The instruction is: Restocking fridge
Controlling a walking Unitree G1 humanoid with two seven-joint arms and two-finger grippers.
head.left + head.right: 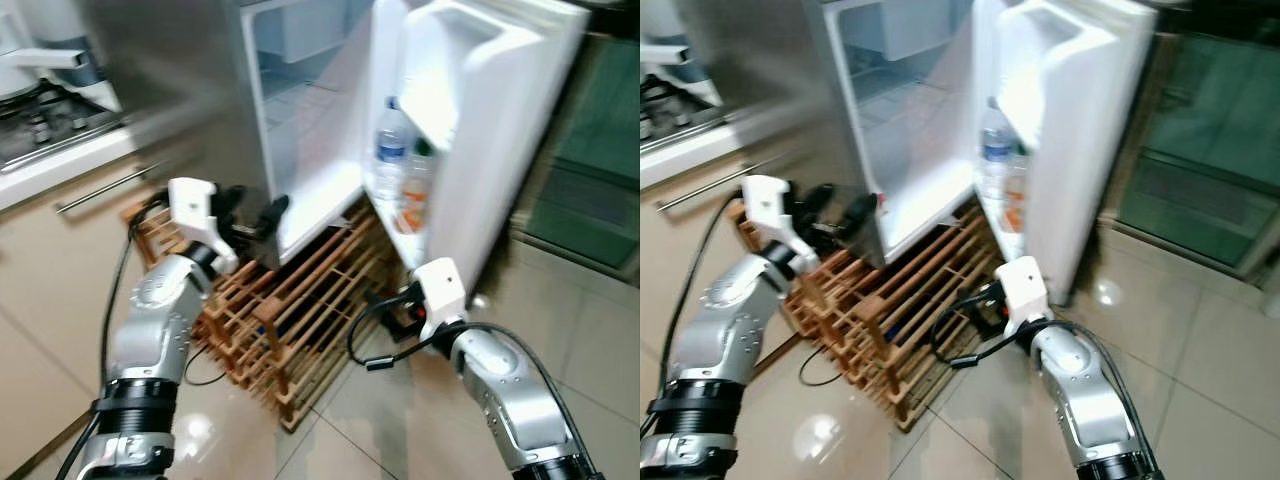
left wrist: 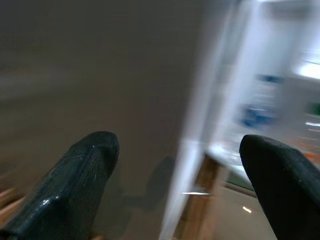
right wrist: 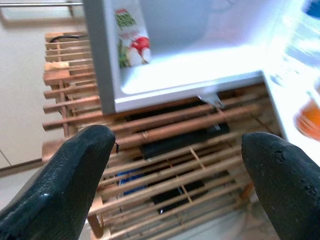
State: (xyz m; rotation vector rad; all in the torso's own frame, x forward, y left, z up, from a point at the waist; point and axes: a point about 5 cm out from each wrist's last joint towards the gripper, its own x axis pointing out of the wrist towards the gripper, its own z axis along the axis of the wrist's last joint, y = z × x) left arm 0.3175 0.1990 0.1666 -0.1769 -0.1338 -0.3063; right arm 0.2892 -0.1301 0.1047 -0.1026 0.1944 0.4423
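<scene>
The small fridge [image 1: 300, 120] stands open, its white door [image 1: 480, 130] swung to the right. A water bottle [image 1: 392, 150] and a bottle with an orange label [image 1: 415, 190] stand in the door shelf. Inside, at the left wall, stands a juice carton [image 3: 132, 37]. My left gripper [image 1: 255, 215] is open with nothing in it, right at the fridge's lower left front corner. My right gripper [image 1: 395, 310] is open and empty too, held low before the wooden rack [image 1: 290, 320] under the fridge. The picture is slightly blurred.
The slatted wooden rack carries the fridge and holds dark flat items. A counter with a stove [image 1: 50, 130] and a drawer handle [image 1: 105, 190] is on the left. Dark glass doors [image 1: 590, 180] stand on the right. Glossy tile floor [image 1: 380, 430] lies in front.
</scene>
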